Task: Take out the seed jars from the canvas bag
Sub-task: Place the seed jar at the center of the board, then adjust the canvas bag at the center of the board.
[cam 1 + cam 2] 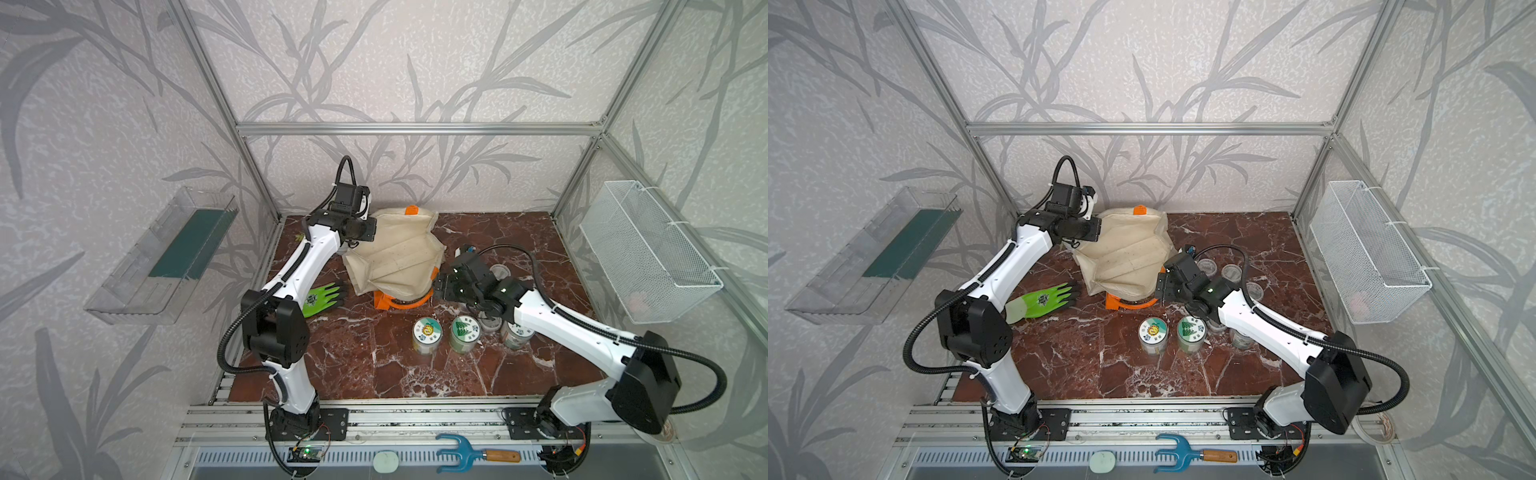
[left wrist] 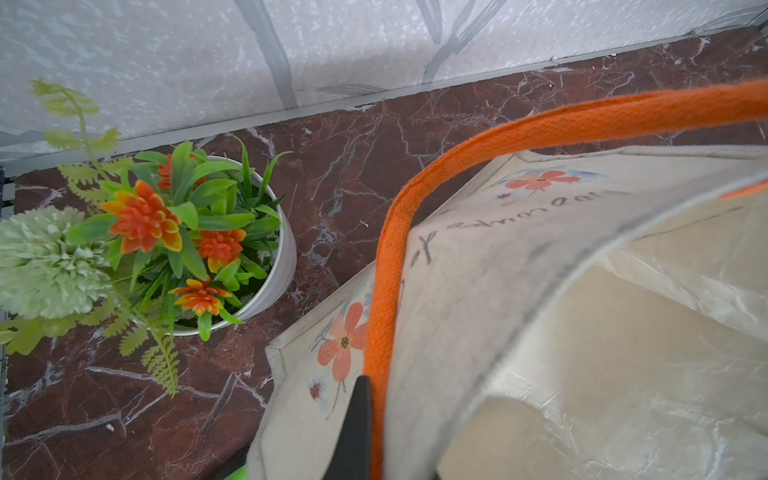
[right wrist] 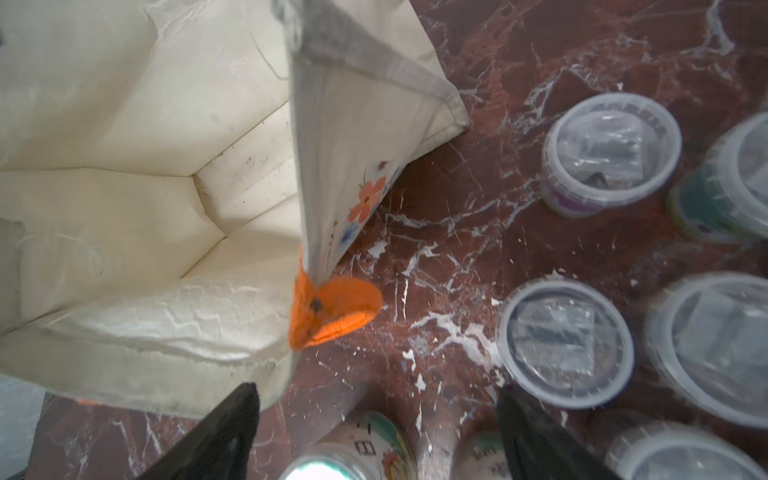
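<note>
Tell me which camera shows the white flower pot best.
The left wrist view: the white flower pot shows clearly, with rim, wall and orange-and-green plants. In both top views the left arm hides nearly all of it. The right wrist view does not show it.

The canvas bag [image 1: 395,257] is beige (orange handles [image 2: 392,232], flower print).

Green glove [image 1: 322,298], rake [image 1: 461,451], flower pot [image 2: 282,266]
</note>
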Motion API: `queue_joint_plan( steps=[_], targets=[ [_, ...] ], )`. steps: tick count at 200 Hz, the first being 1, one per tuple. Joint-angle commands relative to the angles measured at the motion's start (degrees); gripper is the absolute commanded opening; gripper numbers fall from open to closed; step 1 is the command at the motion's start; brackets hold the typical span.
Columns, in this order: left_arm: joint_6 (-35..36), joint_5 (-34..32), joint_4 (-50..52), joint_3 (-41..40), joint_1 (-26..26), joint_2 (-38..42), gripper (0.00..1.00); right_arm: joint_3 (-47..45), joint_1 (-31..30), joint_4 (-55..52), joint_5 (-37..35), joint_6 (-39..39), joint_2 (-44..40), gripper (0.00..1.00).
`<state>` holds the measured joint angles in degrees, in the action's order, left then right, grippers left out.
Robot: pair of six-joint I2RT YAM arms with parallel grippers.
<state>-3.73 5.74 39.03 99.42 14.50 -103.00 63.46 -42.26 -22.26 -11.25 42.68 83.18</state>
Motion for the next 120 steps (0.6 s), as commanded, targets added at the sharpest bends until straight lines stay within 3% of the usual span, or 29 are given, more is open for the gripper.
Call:
queue_joint_plan(
  steps=[1, 40, 51, 79, 120],
  targets=[
    [-0.8, 0.6, 0.8, 2.2, -0.2, -0.6, 0.0, 3.6, 0.6, 6.6, 0.7, 0.8, 5.4, 0.79],
    [-1.0, 1.4, 1.7, 2.7, -0.2, -0.6, 0.0, 9.1, 1.9, 8.6, 0.1, -0.7, 13.5, 0.35],
    [-1.3, 2.1, 2.4, 3.1, -0.2, -0.6, 0.0, 10.2, 2.7, 9.0, -0.1, -1.6, 14.3, 0.01],
    [-1.9, 6.3, 5.4, 4.6, -0.2, -1.0, 0.0, 14.6, 6.1, 6.4, 0.6, -4.5, 16.4, 0.0],
    [-6.8, 21.0, 9.9, 6.7, -0.3, -3.3, 0.0, 25.2, 11.8, -2.2, 5.7, -10.7, 21.0, 0.01]
  ],
)
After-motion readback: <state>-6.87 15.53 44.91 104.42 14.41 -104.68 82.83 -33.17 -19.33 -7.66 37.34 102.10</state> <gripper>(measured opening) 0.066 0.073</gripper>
